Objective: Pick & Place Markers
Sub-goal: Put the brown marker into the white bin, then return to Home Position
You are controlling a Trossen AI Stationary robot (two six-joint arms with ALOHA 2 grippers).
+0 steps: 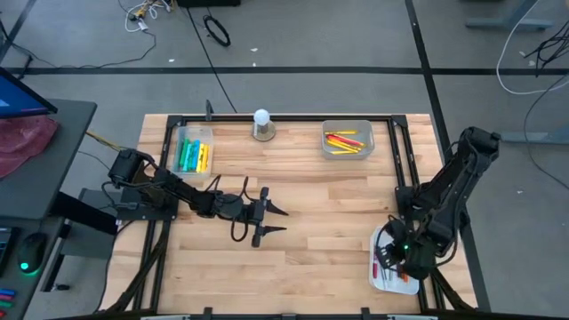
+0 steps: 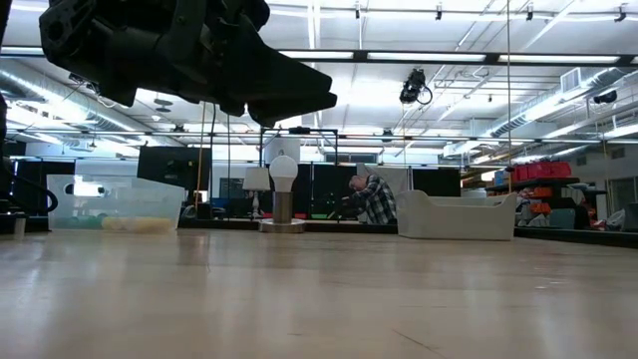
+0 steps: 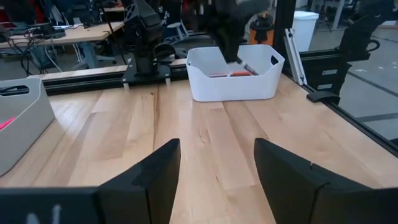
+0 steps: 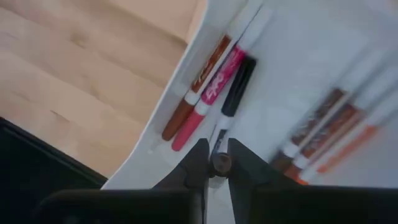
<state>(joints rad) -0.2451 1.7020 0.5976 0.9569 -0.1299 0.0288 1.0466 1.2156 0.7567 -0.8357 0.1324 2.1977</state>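
Because the right gripper point(image 4: 216, 163), over the white tray point(image 4: 163, 147) at the table's near right corner, pinches only the tip of a black marker point(image 4: 233, 91), this marker can swing or slip out during lifting. The left gripper point(image 3: 216, 169) waits mid-table with jaws apart.

From above I can see the right end effector point(image 1: 397, 260); it and its arm cover part of the white tray point(image 1: 380, 277). In the right wrist view the black marker point(image 4: 233, 87) is partly hidden between the fingers, and the markers at the far side point(image 4: 339, 127) are blurred. The other white tray point(image 3: 12, 124) is cut by the left wrist picture's edge.
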